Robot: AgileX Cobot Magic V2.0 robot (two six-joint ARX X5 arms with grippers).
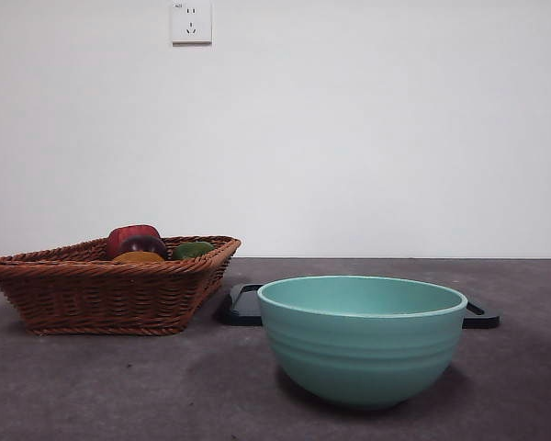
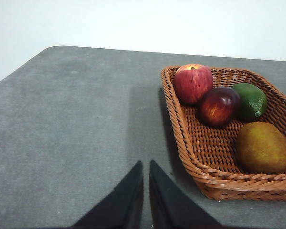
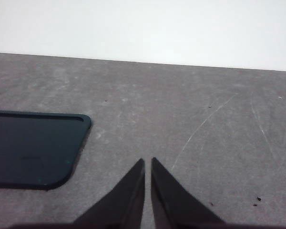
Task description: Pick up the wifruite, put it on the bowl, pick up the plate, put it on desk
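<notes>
Basket [image 1: 110,285] left of bowl [image 1: 362,340], tray [image 1: 243,306] behind bowl

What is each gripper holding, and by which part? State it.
Nothing is held. The left gripper and right gripper are both shut and empty above the desk.

I see the wifruite [image 2: 263,148] lying in the wicker basket's [image 2: 214,179] near corner, a dull orange-brown rounded fruit, apart from the other fruits there; from the front only its top [image 1: 138,258] shows above the rim. The bowl [image 1: 362,340] stands upright and empty on the desk [image 1: 119,386], mint-green with faint ribs, toward the front edge. Behind it lies the flat black plate [image 3: 33,150], partly hidden by the bowl in the front view.
</notes>
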